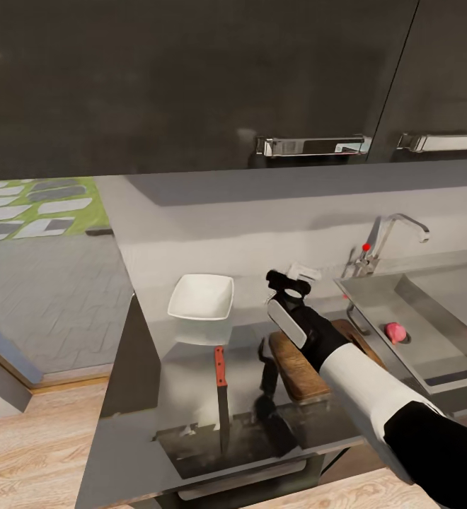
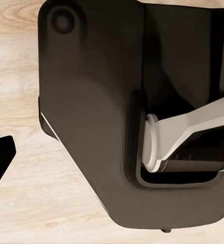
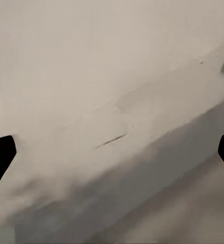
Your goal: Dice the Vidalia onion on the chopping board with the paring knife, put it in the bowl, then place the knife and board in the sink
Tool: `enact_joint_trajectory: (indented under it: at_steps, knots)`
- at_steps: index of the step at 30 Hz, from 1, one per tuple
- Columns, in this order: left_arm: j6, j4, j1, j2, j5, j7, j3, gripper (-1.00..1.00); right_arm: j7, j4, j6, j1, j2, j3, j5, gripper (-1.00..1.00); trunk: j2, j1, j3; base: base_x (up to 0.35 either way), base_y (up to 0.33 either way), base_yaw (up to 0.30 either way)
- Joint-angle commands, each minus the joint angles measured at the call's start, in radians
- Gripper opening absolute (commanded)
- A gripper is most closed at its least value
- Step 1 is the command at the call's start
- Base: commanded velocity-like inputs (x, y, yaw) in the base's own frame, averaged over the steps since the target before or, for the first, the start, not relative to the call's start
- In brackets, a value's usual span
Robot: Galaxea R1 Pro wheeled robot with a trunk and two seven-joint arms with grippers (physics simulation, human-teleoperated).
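Landmark: sink (image 1: 431, 367), at the surface's (image 1: 191, 396) right end.

- Onion (image 1: 395, 331): whole, in the sink basin by the drain. Not yet taken out.
- Board (image 1: 301, 367): on the surface just beside the sink's near-left corner, partly hidden under the right arm. Bare, as far as it shows.
- Knife (image 1: 221, 396): flat on the surface, further from the sink than the board, handle toward the wall.
- Bowl (image 1: 202, 298): well apart from the sink, beyond the knife's handle. Empty.
- Right gripper (image 1: 298, 277): raised over the surface, between bowl and tap (image 1: 389, 237), facing the wall. Jaws spread wide, nothing held; dark fingertips (image 3: 0, 157) frame bare wall.
- Left gripper: jaw state cannot be told; its wrist view looks down on the robot's base and wooden floor (image 2: 20, 61).

Progress, as judged: nothing done; all steps remain.
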Motion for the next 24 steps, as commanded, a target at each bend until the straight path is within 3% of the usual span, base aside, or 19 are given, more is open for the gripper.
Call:
enact_joint_trajectory:
  at_steps: [1, 2, 5, 10, 19, 22, 24]
  knots:
    - [-0.001, -0.001, 0.0, 0.0, 0.001, -0.003, 0.001, 1.0, 0.051, -0.001, 0.008, 0.001, -0.015, 0.004, -0.002, 1.0, -0.002, 0.001, -0.002, 0.0, 0.0, 0.0]
    - [-0.001, -0.001, 0.0, 0.0, 0.001, -0.003, 0.001, 1.0, 0.138, -0.001, 0.031, 0.003, -0.043, 0.004, -0.002, 1.0, -0.002, 0.001, -0.002, 0.0, 0.0, 0.0]
    - [-0.001, -0.001, 0.0, 0.0, 0.001, -0.003, 0.001, 1.0, 0.162, 0.0, 0.044, 0.004, -0.056, 0.005, -0.002, 1.0, -0.002, 0.001, -0.002, 0.0, 0.0, 0.0]
    - [-0.001, -0.001, 0.0, 0.0, 0.001, -0.003, 0.001, 1.0, 0.178, 0.0, 0.052, 0.004, -0.064, 0.003, -0.002, 1.0, -0.002, 0.001, -0.002, -0.058, 0.0, 0.0]
    - [-0.002, -0.001, 0.0, 0.0, 0.001, -0.003, 0.001, 1.0, 0.194, 0.0, 0.043, 0.006, -0.07, 0.004, 0.004, 1.0, -0.002, 0.001, -0.002, -0.297, 0.0, 0.0]
    - [-0.001, -0.001, 0.0, 0.0, 0.001, -0.003, 0.001, 1.0, 0.206, -0.002, 0.024, 0.021, -0.071, 0.004, 0.019, 1.0, -0.002, 0.001, -0.002, -0.339, 0.0, 0.0]
    - [-0.001, -0.001, 0.0, 0.001, 0.001, -0.003, 0.001, 1.0, 0.228, -0.017, -0.014, 0.046, -0.071, 0.005, 0.055, 1.0, -0.002, 0.001, -0.002, -0.342, 0.0, 0.0]
